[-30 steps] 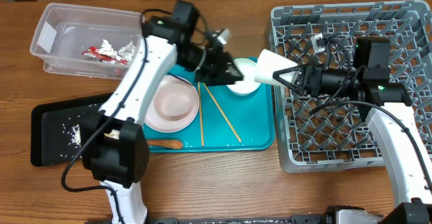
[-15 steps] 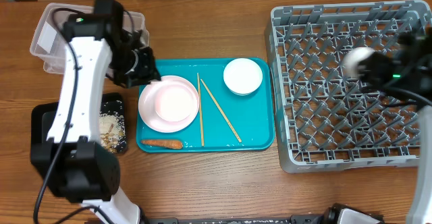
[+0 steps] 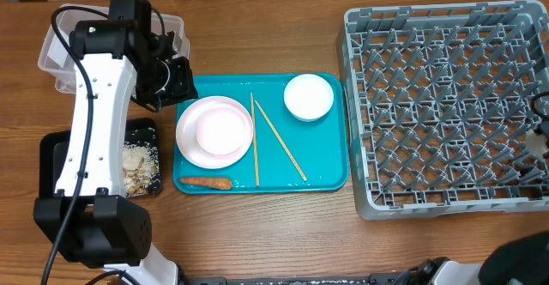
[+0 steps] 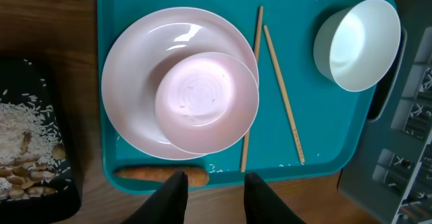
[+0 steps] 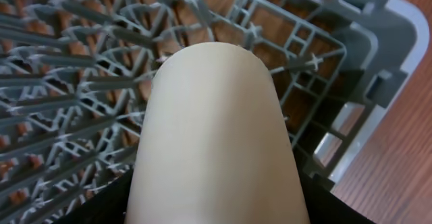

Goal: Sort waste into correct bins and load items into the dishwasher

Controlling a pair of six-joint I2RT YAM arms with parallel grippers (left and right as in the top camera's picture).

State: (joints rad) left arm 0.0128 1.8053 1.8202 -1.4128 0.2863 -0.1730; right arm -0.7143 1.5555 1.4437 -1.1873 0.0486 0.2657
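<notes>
My left gripper (image 3: 182, 81) hovers by the clear tub (image 3: 51, 57), above the teal tray's left end; it is open and empty (image 4: 216, 177). Below it lie the carrot piece (image 4: 162, 175), the pale plate (image 4: 128, 82) carrying the pinkish bowl (image 4: 206, 102), the chopsticks (image 4: 283, 96) and the white bowl (image 4: 358, 45). Beige scraps (image 3: 137, 165) sit in the black tray (image 3: 60, 160). My right gripper (image 5: 216, 204) is shut on the white cup (image 5: 212, 116), over the grey dish rack (image 5: 81, 62) near a corner of it. That arm is partly in the overhead view, at its right edge.
The teal tray (image 3: 326, 148) lies between the black tray and the dish rack (image 3: 446, 105). My left arm covers much of the tub, so its contents are hidden. Bare wooden table runs along the front edge.
My left arm swung from the white bowl leftward to beside the tub. My right arm carried the cup rightward across the rack, to the right edge of the overhead view. More scraps lie in the black tray.
</notes>
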